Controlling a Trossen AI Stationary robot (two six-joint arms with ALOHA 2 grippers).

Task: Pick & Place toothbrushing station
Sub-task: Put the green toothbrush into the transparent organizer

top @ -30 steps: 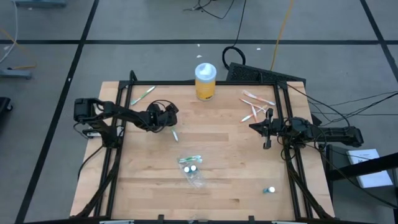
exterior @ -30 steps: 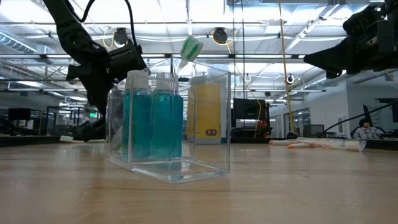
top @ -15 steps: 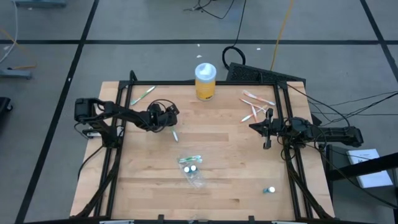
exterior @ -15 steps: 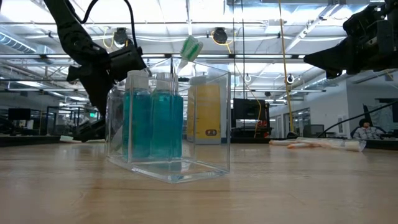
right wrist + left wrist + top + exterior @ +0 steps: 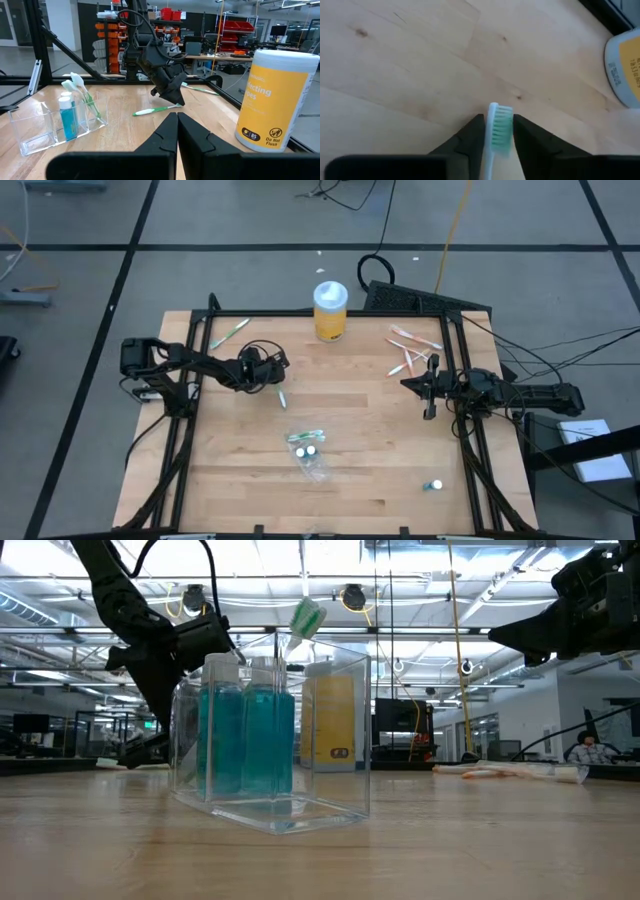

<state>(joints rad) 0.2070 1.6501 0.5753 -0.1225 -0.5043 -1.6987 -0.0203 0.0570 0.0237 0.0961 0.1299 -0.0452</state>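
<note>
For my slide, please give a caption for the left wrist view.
Left gripper jaws closing around a green-bristled toothbrush lying on the wooden table.

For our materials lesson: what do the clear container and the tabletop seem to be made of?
Clear container: likely hard, glossy plastic; it is see-through with bright edge glints, showing teal bottles inside.
Tabletop: probably wood with a smooth satin finish; pale plank strips and grain show.

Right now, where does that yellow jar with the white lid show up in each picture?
High view: yellow jar at the table's far edge.
Low view: behind the clear container, at.
Left wrist view: upper right corner.
Right wrist view: right side.
Shared landmark: the clear container.
</note>
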